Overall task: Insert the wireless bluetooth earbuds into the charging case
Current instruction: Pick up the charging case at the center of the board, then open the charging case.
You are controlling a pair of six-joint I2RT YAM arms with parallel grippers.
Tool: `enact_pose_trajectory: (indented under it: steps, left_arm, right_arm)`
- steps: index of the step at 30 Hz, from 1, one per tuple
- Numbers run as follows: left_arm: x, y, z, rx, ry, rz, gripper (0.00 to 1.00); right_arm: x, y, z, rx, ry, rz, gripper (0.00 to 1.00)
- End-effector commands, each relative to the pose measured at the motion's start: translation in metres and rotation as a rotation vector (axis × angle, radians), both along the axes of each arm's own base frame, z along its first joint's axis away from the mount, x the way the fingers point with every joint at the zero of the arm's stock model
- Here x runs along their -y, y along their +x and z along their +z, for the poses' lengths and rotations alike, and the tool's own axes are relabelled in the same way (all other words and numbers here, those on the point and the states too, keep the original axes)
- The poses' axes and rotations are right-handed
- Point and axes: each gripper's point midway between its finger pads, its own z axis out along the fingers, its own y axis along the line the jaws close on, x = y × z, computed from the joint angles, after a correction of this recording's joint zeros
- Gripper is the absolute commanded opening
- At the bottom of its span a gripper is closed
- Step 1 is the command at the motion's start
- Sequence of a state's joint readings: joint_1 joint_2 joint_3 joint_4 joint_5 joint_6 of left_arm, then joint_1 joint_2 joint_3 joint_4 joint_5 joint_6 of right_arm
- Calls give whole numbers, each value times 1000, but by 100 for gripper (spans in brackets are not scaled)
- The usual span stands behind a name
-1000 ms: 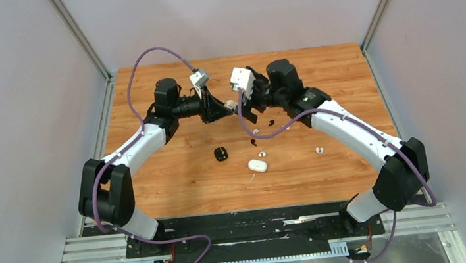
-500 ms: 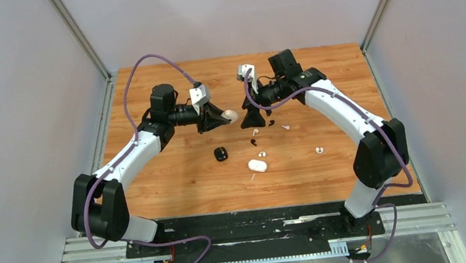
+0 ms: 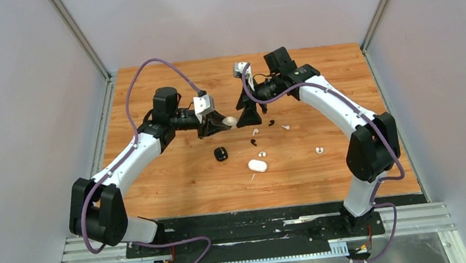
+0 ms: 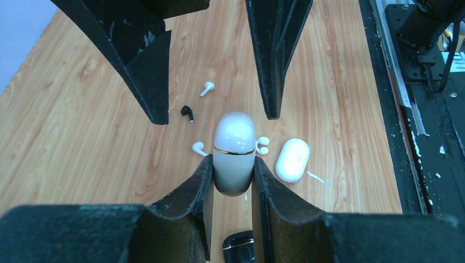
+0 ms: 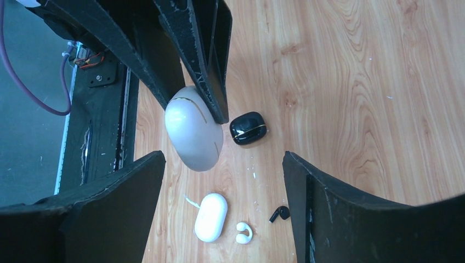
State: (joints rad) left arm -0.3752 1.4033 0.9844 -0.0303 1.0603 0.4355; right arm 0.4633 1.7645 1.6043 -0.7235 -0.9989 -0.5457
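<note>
My left gripper [image 4: 233, 171] is shut on a cream charging case [image 4: 234, 148] with a gold seam, lid closed, held above the table. In the top view the left gripper [image 3: 221, 124] holds that case [image 3: 231, 121] right beside my right gripper [image 3: 247, 114]. The right gripper [image 5: 224, 160] is open and empty, with the held case [image 5: 193, 129] just ahead of its jaws. Loose earbuds lie below: a white stemmed one [image 4: 207, 88], a black one [image 4: 187, 113], another white one [image 4: 197, 148], a white clip-shaped one [image 5: 242, 233] and a black one [image 5: 281, 213].
A closed white case [image 3: 257, 165] and a closed black case [image 3: 220, 153] lie on the wooden table [image 3: 170, 185]. Further white earbuds lie at the right [image 3: 319, 150] and near the right gripper [image 3: 285, 126]. Grey walls stand on three sides.
My right gripper has turned and come down towards the held case. My left gripper has moved a little towards the robot's base with the case still in it.
</note>
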Motion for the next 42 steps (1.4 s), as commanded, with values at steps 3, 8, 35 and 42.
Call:
enact_pose_trajectory:
  steps: [3,8,35,42]
  left_arm:
    - [6,1,27,97,-30,-16,0]
    - [6,0,29,98,-28,-16,0]
    - [10,-3,35,82,-67,-31,0]
    - [11,0,35,73,-70,-22,0]
  right_arm:
    - [-11,11,14,27,61,10,78]
    - [-16,10,11,43,48,2,75]
    - [4,55,25,180,9,-143,59]
    - [8,55,27,169,14,-154,52]
